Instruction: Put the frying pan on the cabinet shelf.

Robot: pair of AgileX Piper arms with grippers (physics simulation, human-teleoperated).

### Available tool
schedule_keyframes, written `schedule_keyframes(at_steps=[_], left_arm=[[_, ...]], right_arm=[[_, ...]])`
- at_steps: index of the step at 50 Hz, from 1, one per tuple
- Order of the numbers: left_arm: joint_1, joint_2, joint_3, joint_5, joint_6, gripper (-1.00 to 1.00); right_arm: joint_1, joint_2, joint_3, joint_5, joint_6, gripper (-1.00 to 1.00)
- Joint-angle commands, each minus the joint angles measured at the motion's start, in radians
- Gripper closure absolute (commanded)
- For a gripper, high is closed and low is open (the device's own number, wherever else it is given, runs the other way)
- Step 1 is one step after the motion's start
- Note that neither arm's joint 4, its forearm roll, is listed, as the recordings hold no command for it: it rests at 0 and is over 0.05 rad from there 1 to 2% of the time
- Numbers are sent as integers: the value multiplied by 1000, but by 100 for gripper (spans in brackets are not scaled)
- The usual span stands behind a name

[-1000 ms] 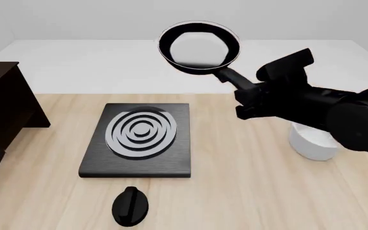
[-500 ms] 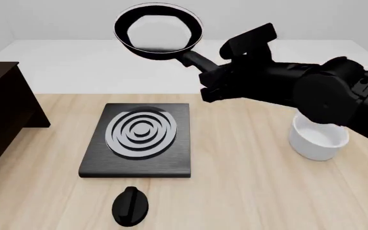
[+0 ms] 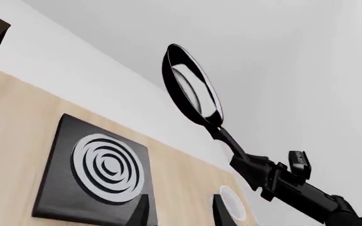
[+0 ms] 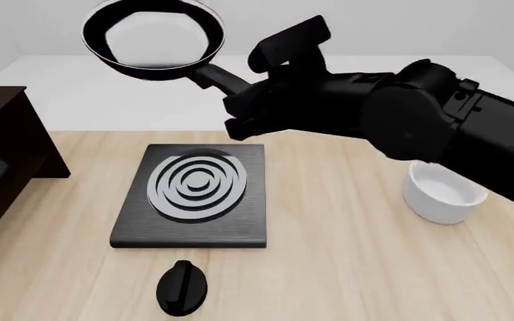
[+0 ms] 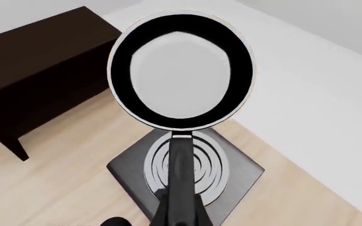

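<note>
Front view: our right gripper (image 4: 239, 114) is clamped on the pan (image 4: 152, 37) handle, cabinet (image 4: 3, 144) to its left; long leverage risks slippage; left gripper's state we cannot tell.

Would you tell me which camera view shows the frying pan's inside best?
The right wrist view: the frying pan faces it squarely. The front view shows it whole but tilted; the left wrist view sees it nearly edge-on.

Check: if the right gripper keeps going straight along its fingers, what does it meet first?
Nothing solid, as far as shown. The right gripper holds the pan high, pointing left and away; the cabinet sits lower and further left. Depth is unclear, so that's a guess.
</note>
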Motion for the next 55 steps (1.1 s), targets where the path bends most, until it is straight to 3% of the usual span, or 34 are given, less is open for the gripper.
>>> schedule_keyframes(at_steps=[1,8,11,13,22,30,55], left_arm=[[-39,-10,16,-13,-65,-100],[-66,-18,23,-4,-68,-100],[-69,-20,26,-2,-73,-100],[-73,-23,24,-1,-87,-100],[-88,-27,27,-5,-104,-100],[-99,-49,46,-14,-165,-100],[-119,50,-31,-59,-126,-100]], right_arm=[[89,46,-80,-4,5,100],[123,81,-104,-10,-9,100],[141,86,-115,-4,12,100],[153,106,-141,-2,-12,100],[220,141,-200,12,18,100],[263,153,-195,-13,27,100],[317,128,-165,-13,32,100]])
